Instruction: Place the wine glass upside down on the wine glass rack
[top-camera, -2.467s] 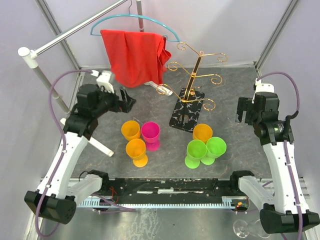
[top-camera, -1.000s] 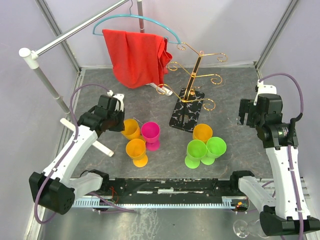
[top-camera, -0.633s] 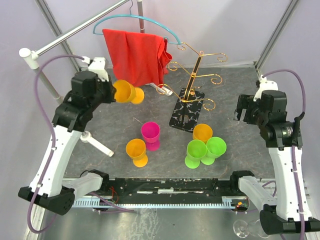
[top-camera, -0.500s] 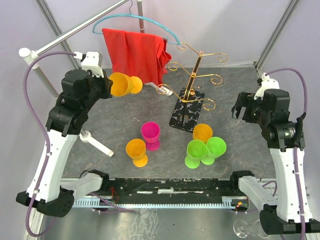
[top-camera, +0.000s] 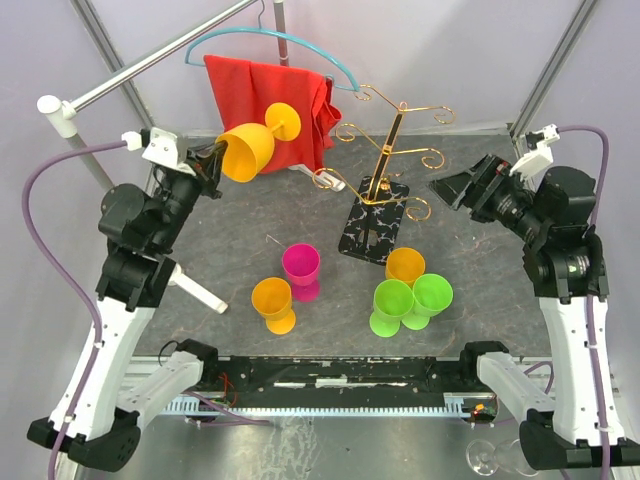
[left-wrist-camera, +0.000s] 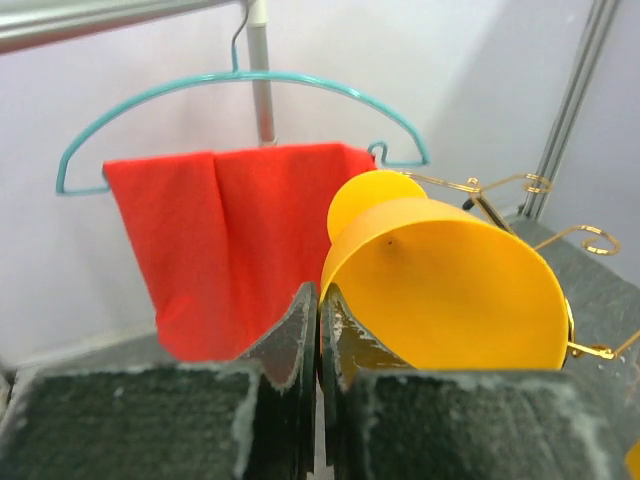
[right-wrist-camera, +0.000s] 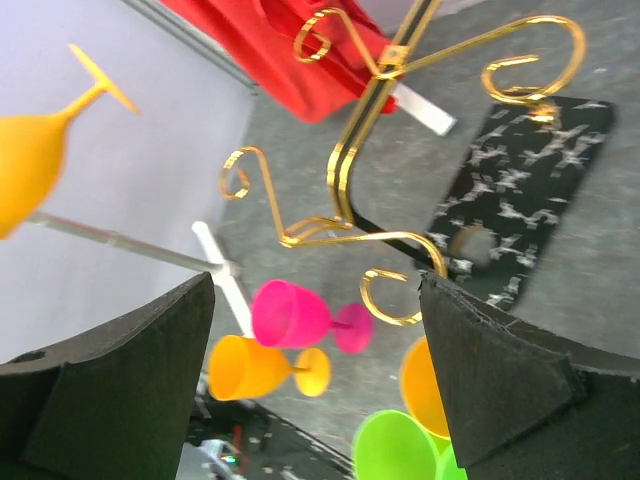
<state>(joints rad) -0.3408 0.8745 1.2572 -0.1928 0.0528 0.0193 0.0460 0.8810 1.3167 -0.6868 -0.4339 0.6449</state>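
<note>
holding orange wine glass (top-camera: 250, 148) sideways, left tool (top-camera: 215, 158) clamped

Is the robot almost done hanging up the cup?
Partway. Done: the orange wine glass is off the table. In hand: the left claw pinches its rim, glass tipped sideways. The gold rack holds nothing yet. Still to do: carry it over, turn it foot-up, hang it on an arm.

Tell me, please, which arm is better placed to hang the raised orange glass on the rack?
Right. The left hand is shut on the rim of the orange glass, left of the rack; the right hand is open and empty.
</note>
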